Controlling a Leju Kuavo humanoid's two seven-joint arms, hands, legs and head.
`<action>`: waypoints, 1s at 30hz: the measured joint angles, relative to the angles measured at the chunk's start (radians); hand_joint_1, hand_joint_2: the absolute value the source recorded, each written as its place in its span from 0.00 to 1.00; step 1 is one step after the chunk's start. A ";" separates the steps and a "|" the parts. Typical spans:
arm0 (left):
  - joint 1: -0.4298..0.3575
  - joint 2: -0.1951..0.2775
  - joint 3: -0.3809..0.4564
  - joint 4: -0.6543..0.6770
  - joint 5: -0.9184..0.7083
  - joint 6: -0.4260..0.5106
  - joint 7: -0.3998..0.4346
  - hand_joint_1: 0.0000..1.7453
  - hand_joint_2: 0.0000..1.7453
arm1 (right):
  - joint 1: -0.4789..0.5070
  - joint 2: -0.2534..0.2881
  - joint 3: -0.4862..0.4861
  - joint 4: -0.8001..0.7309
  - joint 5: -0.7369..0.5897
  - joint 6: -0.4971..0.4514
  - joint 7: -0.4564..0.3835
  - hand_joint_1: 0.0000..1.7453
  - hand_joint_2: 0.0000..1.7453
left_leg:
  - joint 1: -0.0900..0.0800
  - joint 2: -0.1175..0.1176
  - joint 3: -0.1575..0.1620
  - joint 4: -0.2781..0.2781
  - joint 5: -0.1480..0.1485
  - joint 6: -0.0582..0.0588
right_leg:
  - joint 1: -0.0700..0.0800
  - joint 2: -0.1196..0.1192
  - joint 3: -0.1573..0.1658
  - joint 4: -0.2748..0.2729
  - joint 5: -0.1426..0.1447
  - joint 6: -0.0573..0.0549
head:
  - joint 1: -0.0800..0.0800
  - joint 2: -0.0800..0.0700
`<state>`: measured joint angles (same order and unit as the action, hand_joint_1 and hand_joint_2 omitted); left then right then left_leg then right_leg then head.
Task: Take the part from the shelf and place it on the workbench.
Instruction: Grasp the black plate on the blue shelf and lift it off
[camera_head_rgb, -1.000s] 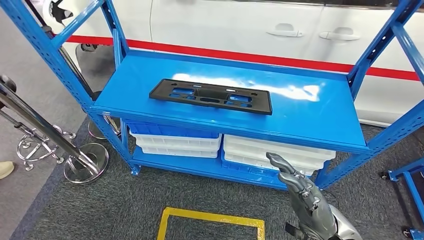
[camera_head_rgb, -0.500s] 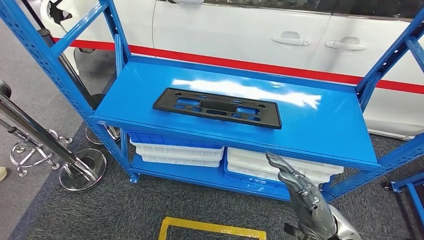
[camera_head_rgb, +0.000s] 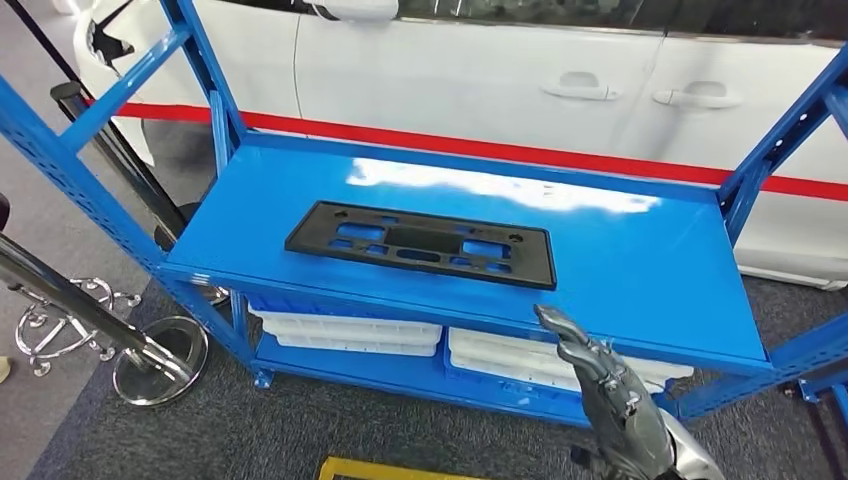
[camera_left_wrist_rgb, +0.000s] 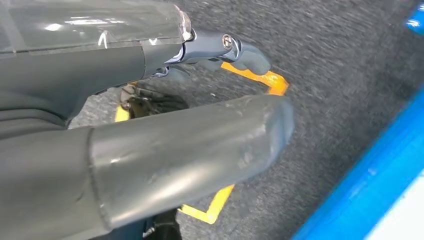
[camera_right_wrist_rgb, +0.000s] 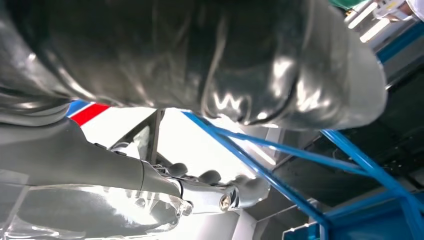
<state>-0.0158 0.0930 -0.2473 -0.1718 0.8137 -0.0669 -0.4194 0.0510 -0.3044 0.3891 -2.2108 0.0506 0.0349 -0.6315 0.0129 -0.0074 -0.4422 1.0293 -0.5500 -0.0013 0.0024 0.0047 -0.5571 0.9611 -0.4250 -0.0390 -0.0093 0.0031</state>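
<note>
A black plastic mounting plate (camera_head_rgb: 420, 243), long and flat w/ several cutouts, is lying flat on the top deck of a blue steel shelf (camera_head_rgb: 640, 270), left of centre and near the front edge. Nothing is touching it.

The right hand (camera_head_rgb: 600, 385) is staying still at the lower right of the head view, in front of the shelf's front edge and well apart from the plate, fingers (camera_head_rgb: 560, 325) spread and pointing up, holding nothing. The left hand (camera_left_wrist_rgb: 220, 95) is hanging low over grey carpet and a yellow floor marking (camera_left_wrist_rgb: 260, 80); its thumb and fingers are apart, nothing between them.

Under the deck, white and blue bins (camera_head_rgb: 350, 325) are sitting stacked on the lower level. Behind the shelf, a white car is standing behind a red barrier belt. A chrome stanchion base (camera_head_rgb: 160, 345) is resting on the floor at the left.

Risks, as judgement: the plate is thin and lying flush, so fingers are likely to be sliding over it rather than getting under an edge, pushing it back toward the car side. The right hand is sitting below deck level, so a straight reach could be knocking the front lip. One-handed, a long part could be tilting and slipping.
</note>
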 joint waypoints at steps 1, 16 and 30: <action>-0.001 0.001 0.000 0.000 0.000 0.000 0.000 0.00 0.00 | 0.001 0.000 0.000 0.000 0.000 0.000 0.000 0.00 0.00 | 0.001 0.001 -0.038 0.066 -0.023 -0.003 | 0.000 -0.001 0.007 -0.001 -0.006 -0.003 | 0.000 0.000; 0.009 0.011 -0.003 0.006 -0.011 0.028 0.002 0.00 0.00 | 0.046 0.001 -0.018 -0.008 -0.022 0.024 -0.022 0.00 0.00 | -0.001 0.009 -0.138 -0.054 0.131 0.039 | 0.005 0.005 0.054 0.107 -0.170 0.041 | 0.000 0.000; 0.010 0.016 -0.010 0.007 -0.023 0.041 0.010 0.00 0.00 | 0.071 0.002 -0.012 -0.008 -0.053 0.055 -0.003 0.00 0.00 | -0.001 0.079 -0.068 -0.053 0.058 -0.005 | -0.005 -0.040 0.007 0.022 -0.039 0.026 | -0.001 0.000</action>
<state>-0.0062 0.1088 -0.2574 -0.1644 0.7908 -0.0263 -0.4094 0.1224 -0.3027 0.3768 -2.2184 -0.0028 0.0903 -0.6348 0.0115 0.0720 -0.5101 0.9767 -0.4915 -0.0059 -0.0028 -0.0349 -0.5497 0.9834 -0.4641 -0.0131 -0.0102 0.0031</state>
